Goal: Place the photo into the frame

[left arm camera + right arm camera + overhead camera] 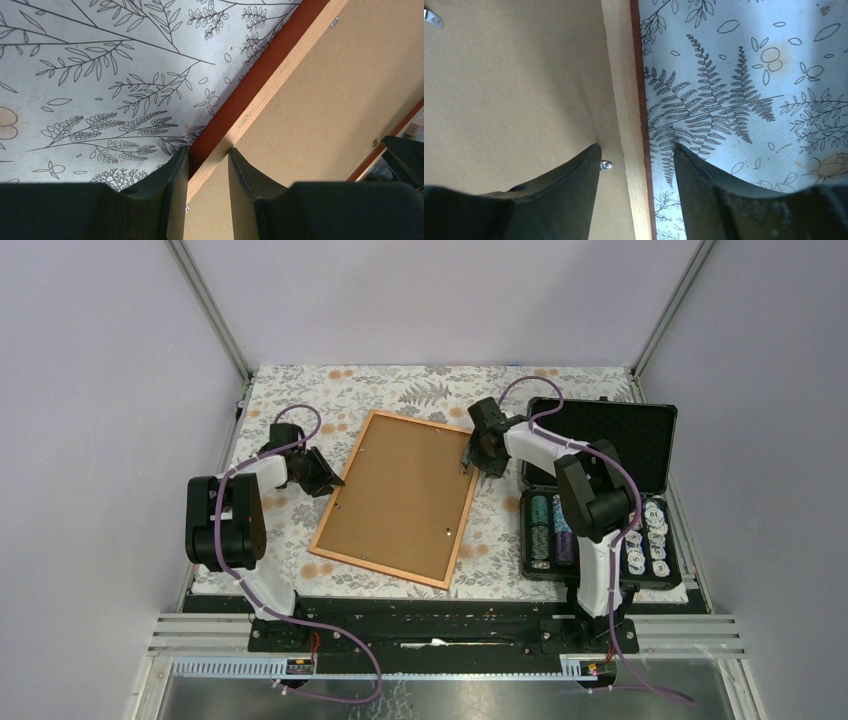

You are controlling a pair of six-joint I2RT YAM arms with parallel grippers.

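Note:
The orange-brown wooden frame (384, 573) lies face down on the floral cloth, with the plain brown backing board (400, 495) set in it. The photo is not in view. My left gripper (322, 478) is at the frame's left rail. In the left wrist view the rail (270, 85) fills the narrow gap of the gripper (209, 150), one finger outside and one over the board. My right gripper (470, 462) is at the upper right rail. In the right wrist view it (636, 147) is open and straddles the rail (621, 75) with room on both sides.
An open black case of chips (600, 530) stands right of the frame, beside the right arm. A small metal clip (606, 165) sits on the backing board by the right gripper's inner finger. White walls close in the table's back and sides.

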